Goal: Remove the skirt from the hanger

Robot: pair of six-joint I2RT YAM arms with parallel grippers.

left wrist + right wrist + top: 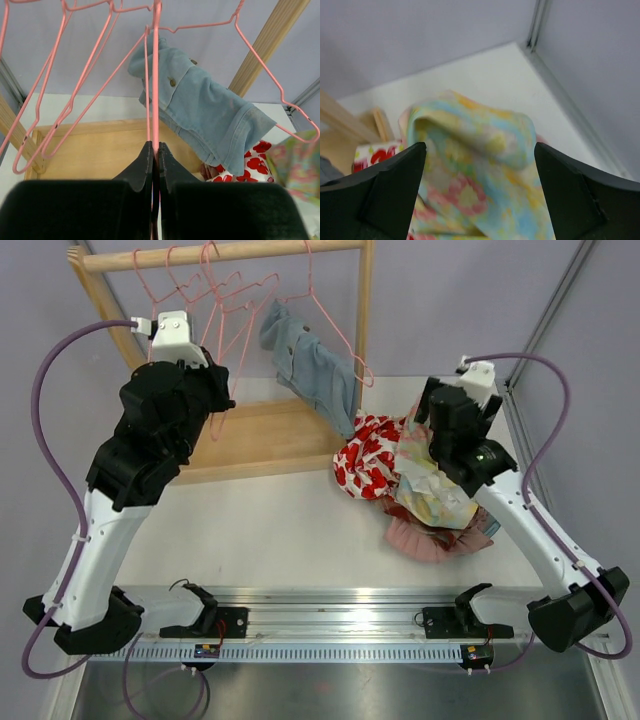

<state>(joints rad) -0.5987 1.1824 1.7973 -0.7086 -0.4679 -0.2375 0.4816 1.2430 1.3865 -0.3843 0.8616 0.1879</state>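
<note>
A light-blue denim skirt (312, 366) (210, 107) hangs draped over a pink wire hanger (335, 328) on the wooden rack's rail (230, 253). My left gripper (224, 400) (155, 146) is shut on a pink hanger wire (155, 75), just left of the skirt. My right gripper (480, 145) stands open over a pastel floral garment (480, 150) (430, 480) on the table. That cloth lies loose between the fingers and neither one touches it. In the top view the right fingertips show on either side of the wrist.
Several bare pink hangers (190, 285) (60, 90) hang at the rail's left. The rack's wooden base (260, 435) and right post (364, 310) stand behind. A red-and-white floral garment (365, 458) and a pink ruffled one (430, 538) lie piled with the pastel one.
</note>
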